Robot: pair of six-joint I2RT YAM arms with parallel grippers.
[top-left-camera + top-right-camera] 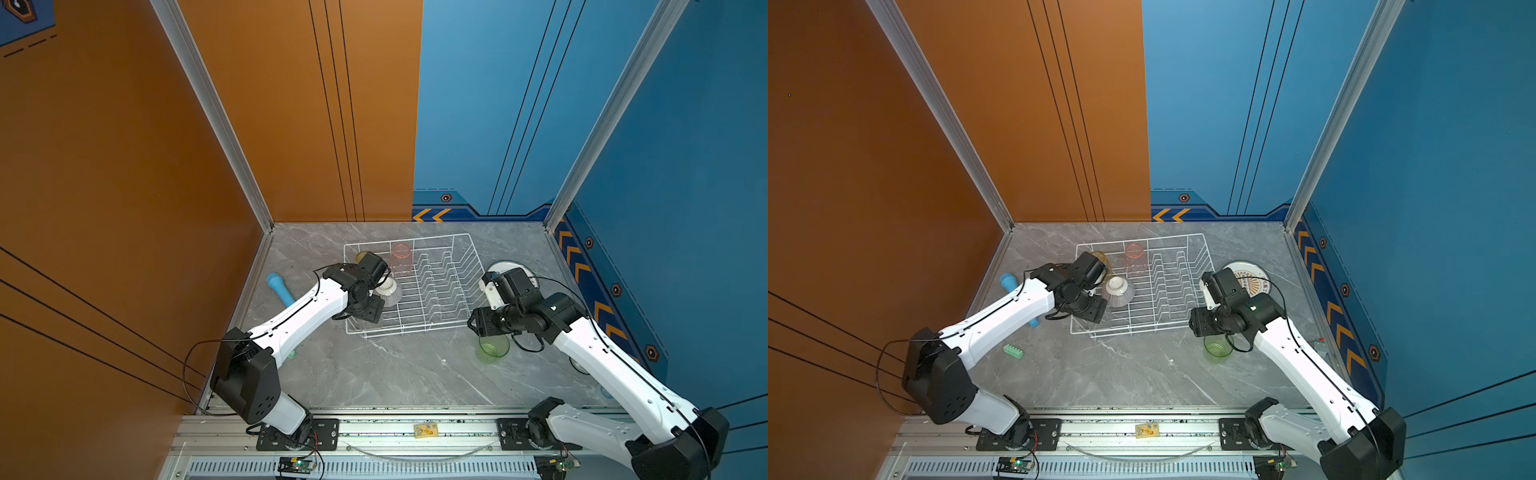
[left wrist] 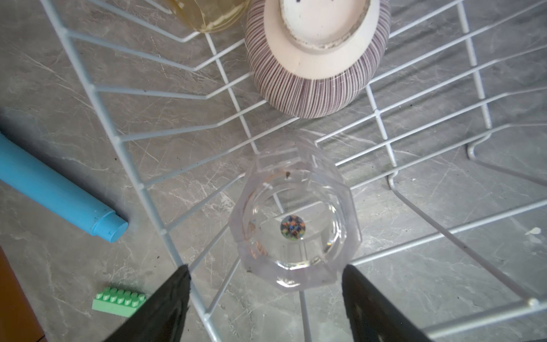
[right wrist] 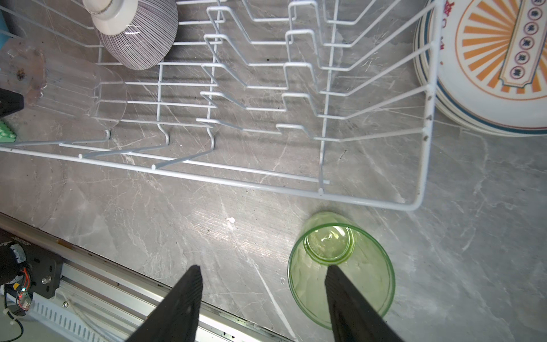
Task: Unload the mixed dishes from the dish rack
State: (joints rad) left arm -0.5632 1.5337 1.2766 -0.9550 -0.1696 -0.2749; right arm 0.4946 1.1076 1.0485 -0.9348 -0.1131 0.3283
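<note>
Left tool (image 2: 265,271) spread, clear tumbler (image 2: 296,225) just ahead, right tool (image 3: 262,268) spread beside green tumbler (image 3: 367,266)

Coated wire dish rack (image 3: 428,118), glossy glass tumbler (image 3: 328,245) (green), stone-look table (image 3: 177,213)

Bright, even overhead light fills both top views. The grey bench (image 1: 374,374) carries only faint, soft shadows under the arms, and fine detail is slightly smeared. In the right wrist view a pale glare patch lies on it, the rack (image 3: 428,118) wires cast thin soft shadows, and the plates (image 3: 479,115) look crisp and vivid. The right fingers (image 3: 177,302) and left fingers (image 2: 159,308) are black, featureless and out of focus. The clear glass (image 2: 296,225) blurs toward its near rim.
</note>
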